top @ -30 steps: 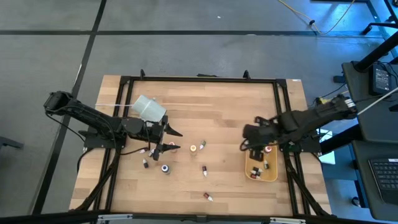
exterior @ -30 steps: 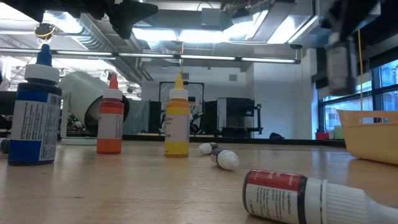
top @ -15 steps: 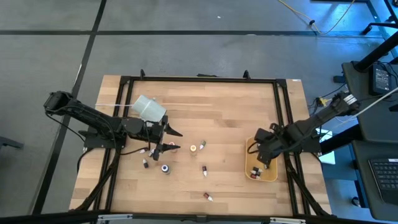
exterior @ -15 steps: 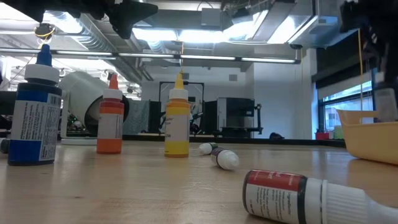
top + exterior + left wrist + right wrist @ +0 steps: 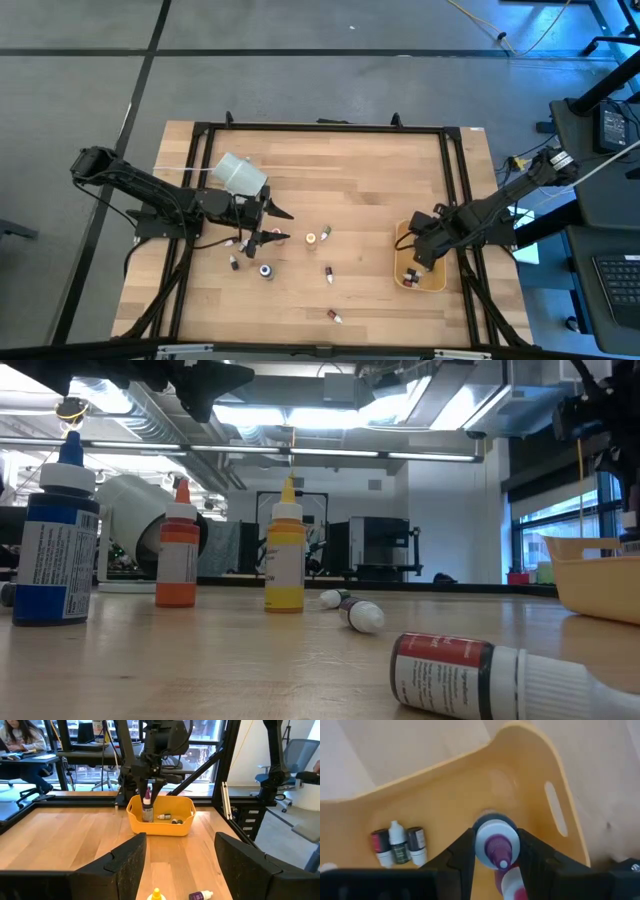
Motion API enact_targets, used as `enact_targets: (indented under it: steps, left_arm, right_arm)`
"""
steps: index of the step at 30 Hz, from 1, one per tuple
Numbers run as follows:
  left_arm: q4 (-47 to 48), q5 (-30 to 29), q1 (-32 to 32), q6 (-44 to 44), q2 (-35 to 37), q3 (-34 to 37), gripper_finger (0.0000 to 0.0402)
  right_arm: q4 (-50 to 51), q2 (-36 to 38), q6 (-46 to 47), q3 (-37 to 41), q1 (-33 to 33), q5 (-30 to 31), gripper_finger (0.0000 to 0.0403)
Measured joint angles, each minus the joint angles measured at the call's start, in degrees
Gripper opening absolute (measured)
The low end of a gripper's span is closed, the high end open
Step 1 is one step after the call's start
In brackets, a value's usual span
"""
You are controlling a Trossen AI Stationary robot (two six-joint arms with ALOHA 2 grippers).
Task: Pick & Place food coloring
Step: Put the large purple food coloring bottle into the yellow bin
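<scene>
Looking down from the high view, the right end effector (image 5: 418, 253) hangs over the tan tray (image 5: 437, 285) at the right of the frame, right where a bottle gets dropped off. The left end effector (image 5: 277, 224), fingers spread wide with nothing between them, waits at centre-left beside the loose food coloring bottles (image 5: 266, 270) scattered on the desk (image 5: 360, 180), handy for a next pick, I'd guess. A white cup (image 5: 240, 174) lies behind it.

At desk level, a blue bottle (image 5: 55, 540), an orange one (image 5: 178, 555) and a yellow one (image 5: 285, 555) stand upright at left, while a red-labelled bottle (image 5: 480, 675) lies on its side in the lower right.

From the left wrist, the far tray (image 5: 161, 822) shows at centre, with the right arm holding a purple bottle (image 5: 147, 807) upright inside it.

The right wrist shows that bottle (image 5: 496, 847) pinched between the dark fingers (image 5: 461, 855), cap up, low over the tray floor (image 5: 445, 805); it looks about ready for release. Three small bottles (image 5: 399, 846) already lie in the tray at lower left.
</scene>
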State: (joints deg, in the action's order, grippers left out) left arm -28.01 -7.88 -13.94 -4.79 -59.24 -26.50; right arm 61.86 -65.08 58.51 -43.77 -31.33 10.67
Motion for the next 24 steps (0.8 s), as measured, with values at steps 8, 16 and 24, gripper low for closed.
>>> enact_targets:
  steps: [8,16,24]
  left_arm:
    - [0.0,0.0,0.0,0.0,0.0,0.0,0.0229]
    - [0.0,0.0,0.0,0.0,0.0,0.0,0.0227]
    - [0.0,0.0,0.0,0.0,0.0,0.0,0.023]
  right_arm:
    - [-0.3,0.0,-0.3,0.2,0.0,1.7,0.014]
    - [0.0,0.0,-0.6,0.2,0.0,1.8,0.0146]
    - [0.0,0.0,-0.5,0.2,0.0,1.8,0.0144]
